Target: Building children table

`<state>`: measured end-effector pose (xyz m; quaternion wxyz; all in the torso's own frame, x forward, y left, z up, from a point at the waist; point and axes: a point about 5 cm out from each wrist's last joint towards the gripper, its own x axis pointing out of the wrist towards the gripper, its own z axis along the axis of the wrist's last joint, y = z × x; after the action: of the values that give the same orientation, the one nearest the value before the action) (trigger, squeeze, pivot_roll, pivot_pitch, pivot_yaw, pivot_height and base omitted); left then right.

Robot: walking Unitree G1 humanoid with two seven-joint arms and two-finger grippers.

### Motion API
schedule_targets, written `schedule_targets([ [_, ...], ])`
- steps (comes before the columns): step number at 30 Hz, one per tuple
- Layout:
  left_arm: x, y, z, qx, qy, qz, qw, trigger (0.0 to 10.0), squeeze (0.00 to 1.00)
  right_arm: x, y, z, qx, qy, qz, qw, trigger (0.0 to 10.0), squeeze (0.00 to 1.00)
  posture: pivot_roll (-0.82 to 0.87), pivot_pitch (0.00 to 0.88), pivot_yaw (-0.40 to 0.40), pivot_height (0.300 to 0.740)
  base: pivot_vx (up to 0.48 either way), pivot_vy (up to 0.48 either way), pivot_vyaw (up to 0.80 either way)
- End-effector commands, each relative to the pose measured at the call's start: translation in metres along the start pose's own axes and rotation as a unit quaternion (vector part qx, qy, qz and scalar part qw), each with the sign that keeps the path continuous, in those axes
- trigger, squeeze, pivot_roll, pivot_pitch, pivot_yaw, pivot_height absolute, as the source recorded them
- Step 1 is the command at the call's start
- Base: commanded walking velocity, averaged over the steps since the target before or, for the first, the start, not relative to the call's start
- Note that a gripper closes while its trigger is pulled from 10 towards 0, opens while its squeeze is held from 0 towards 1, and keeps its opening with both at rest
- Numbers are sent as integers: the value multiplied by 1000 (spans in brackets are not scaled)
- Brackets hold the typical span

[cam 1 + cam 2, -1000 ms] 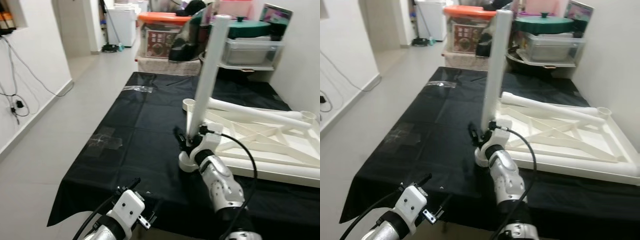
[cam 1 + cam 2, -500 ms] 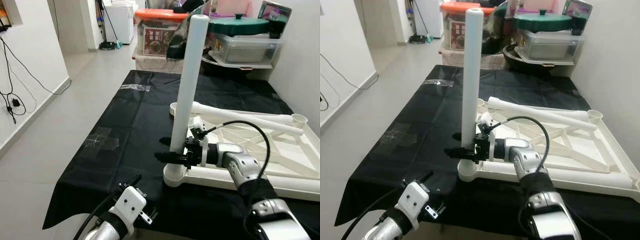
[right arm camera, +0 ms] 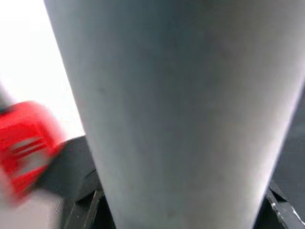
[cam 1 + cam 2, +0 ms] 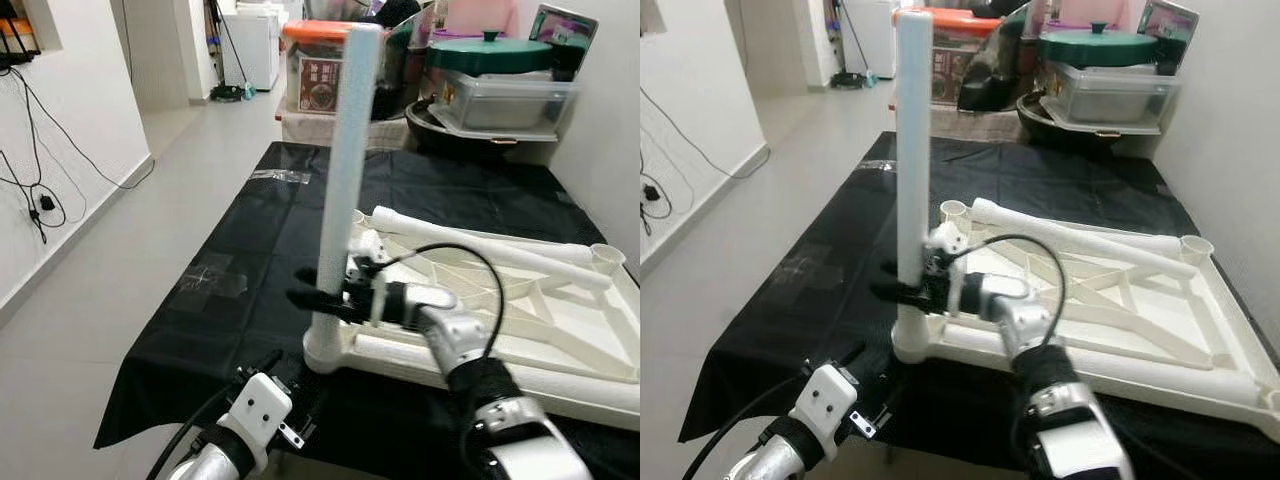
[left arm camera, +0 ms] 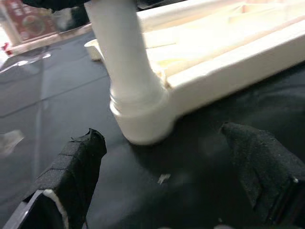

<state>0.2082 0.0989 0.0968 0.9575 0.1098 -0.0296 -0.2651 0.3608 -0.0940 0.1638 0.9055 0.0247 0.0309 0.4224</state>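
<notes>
The white table top point(image 4: 560, 330) lies upside down on the black cloth. One white leg point(image 4: 343, 170) stands upright in the near left corner socket point(image 4: 325, 350). My right gripper point(image 4: 312, 298) is shut around this leg low down, just above the socket; up close the leg point(image 3: 181, 109) covers the right wrist view. A second white leg point(image 4: 480, 245) lies across the far side of the frame. My left gripper point(image 5: 167, 191) hangs open low at the table's near edge, its fingers point(image 5: 71, 176) apart and facing the socket point(image 5: 140, 119) without touching it.
The black cloth point(image 4: 250, 230) covers a low table with tape patches point(image 4: 215, 280) on it. Storage boxes point(image 4: 320, 70) and a green-lidded bin point(image 4: 490, 55) crowd the far end. A white wall runs along the right. Tiled floor point(image 4: 130, 240) lies open to the left.
The leg went from leaning to upright in the corner socket, with my right gripper still on it. The camera shifted. My left gripper stayed low and open.
</notes>
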Motion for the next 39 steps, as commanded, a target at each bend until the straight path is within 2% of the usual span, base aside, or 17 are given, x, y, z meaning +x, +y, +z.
schedule_targets([
  [1, -3, 0, -1, -4, 1, -1, 1000, 10000, 0, -8, -12, -2, 17, -5, -63, 998, 0, 0, 78, 0, -52, 740, 0, 0, 0],
  [4, -3, 0, -2, -3, 2, -3, 1000, 10000, 0, -11, -18, -4, 21, -9, -141, 990, 0, 0, 78, 0, -53, 740, 0, 0, 0],
  [5, -3, 0, -2, -3, 2, -4, 1000, 10000, 0, -21, -25, -9, 28, -9, -267, 963, 0, 0, 77, 0, -52, 740, 0, 0, 0],
  [6, -3, 0, -2, -3, 2, -4, 1000, 10000, 0, -21, -25, -9, 28, -9, -267, 963, 0, 0, 77, 0, -52, 740, 0, 0, 0],
  [8, -3, 0, -2, -3, 3, -4, 1000, 10000, 0, -45, -22, -16, 41, -18, -439, 897, 0, 0, 84, 0, -57, 740, 0, 0, 0],
  [9, -3, 0, -2, -3, 3, -4, 1000, 10000, 0, -45, -22, -16, 41, -18, -439, 897, 0, 0, 84, 0, -57, 740, 0, 0, 0],
  [11, -4, 0, -2, -3, 4, -5, 1000, 10000, 0, -55, -9, -16, 57, -28, -521, 851, 0, 0, 83, 0, -56, 740, 0, 0, 0],
  [17, -4, 0, -2, -3, 4, -6, 1000, 10000, 0, -47, 4, -12, 72, -48, -543, 835, 0, 0, 83, 0, -55, 740, 0, 0, 0],
  [19, -4, 0, -2, -3, 4, -6, 1000, 10000, 0, -42, 6, -11, 81, -59, -534, 840, 0, 0, 83, 0, -56, 740, 0, 0, 0],
  [20, -4, 0, -1, -3, 3, -6, 1000, 10000, 0, -31, 10, -11, 85, -67, -495, 862, 10000, 0, 84, 0, -55, 740, 0, 0, 0],
  [25, -5, 1, -1, -3, 4, -5, 1000, 10000, 0, -19, 17, -13, 86, -74, -439, 891, 10000, 0, 85, 0, -59, 740, 0, 0, 0],
  [26, -5, 1, -1, -4, 4, -5, 1000, 10000, 0, -14, 21, -15, 98, -83, -394, 910, 10000, 1000, 85, 0, -59, 740, 0, 0, 0],
  [27, -4, 1, -1, -4, 4, -5, 1000, 10000, 0, -10, 20, -13, 104, -94, -326, 935, 10000, 412, 84, 0, -57, 740, 0, 0, 0],
  [28, -4, 1, -1, -4, 4, -5, 1000, 10000, 0, -8, 22, -11, 113, -100, -270, 951, 10000, 0, 84, 0, -57, 740, 0, 0, 0],
  [32, -4, 1, -2, -4, 4, -6, 1000, 10000, 0, -8, 20, -4, 106, -102, -171, 974, 10000, 0, 83, 0, -55, 740, 0, 0, 0],
  [33, -3, 1, -2, -4, 4, -7, 1000, 10000, 0, -14, 17, -1, 86, -60, -46, 993, 10000, 0, 83, 0, -55, 740, 0, 0, 0],
  [39, -3, 0, -3, -3, 4, -9, 1000, 10000, 0, -28, 7, 4, 45, 6, 137, 990, 10000, 0, 94, 0, -62, 740, 0, 0, 0],
])
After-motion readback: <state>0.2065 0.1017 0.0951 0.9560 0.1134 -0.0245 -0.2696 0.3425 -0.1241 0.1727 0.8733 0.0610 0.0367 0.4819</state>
